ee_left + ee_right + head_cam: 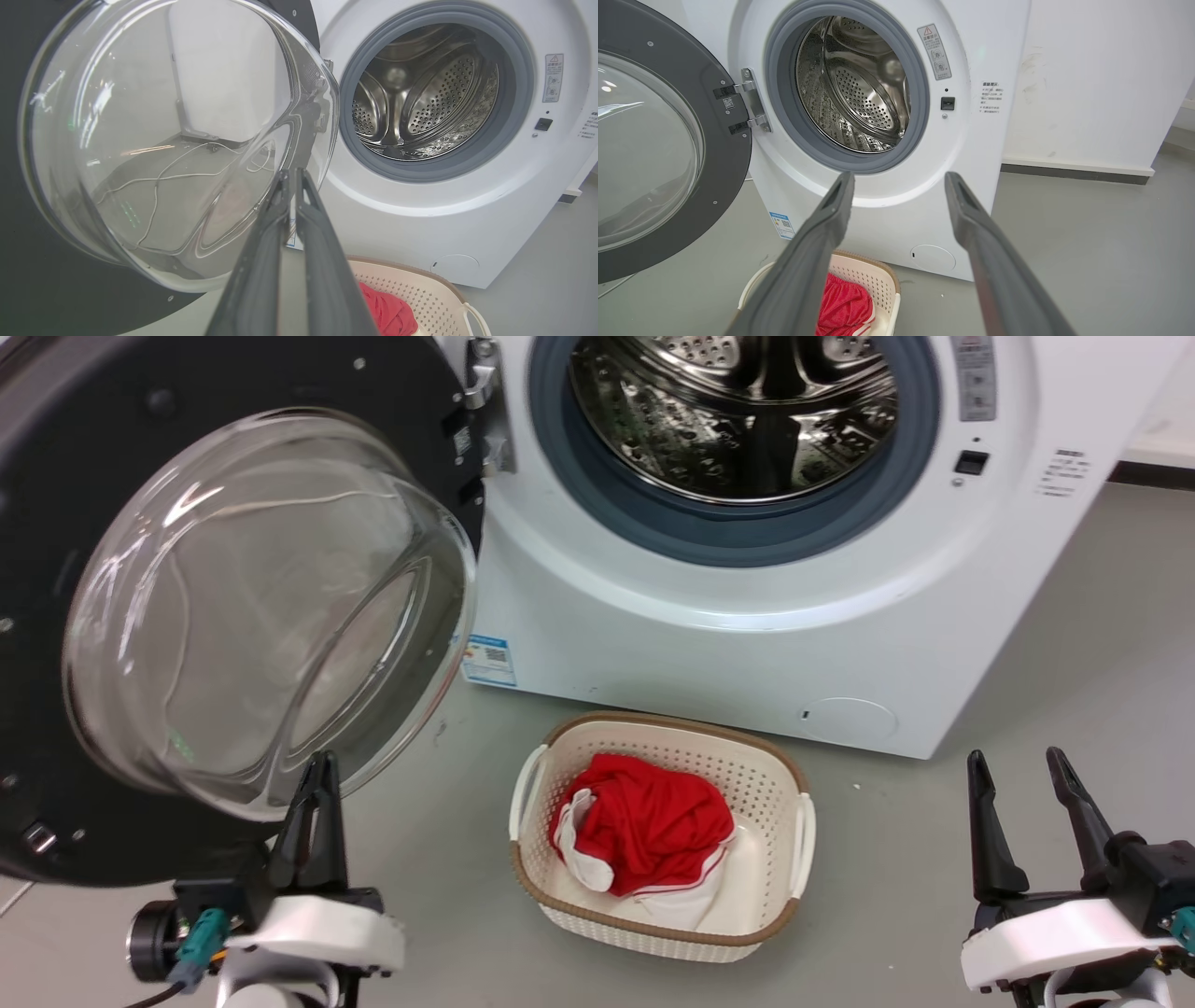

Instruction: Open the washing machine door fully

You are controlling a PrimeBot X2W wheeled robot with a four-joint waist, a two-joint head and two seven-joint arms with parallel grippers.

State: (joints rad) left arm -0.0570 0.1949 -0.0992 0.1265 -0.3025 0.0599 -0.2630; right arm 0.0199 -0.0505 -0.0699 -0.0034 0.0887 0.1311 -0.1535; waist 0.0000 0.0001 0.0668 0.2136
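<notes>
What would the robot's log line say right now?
washing machine door: open | left pincer: shut, beside door | right pincer: open | laundry basket: red garment

Grey floor meets white wall, dark skirting.

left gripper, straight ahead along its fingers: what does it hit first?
Likely the bulging clear glass window of the round glossy black washing machine door; the shut left gripper points at its rim. Depth unclear: it might slip past to the white washing machine.
</notes>
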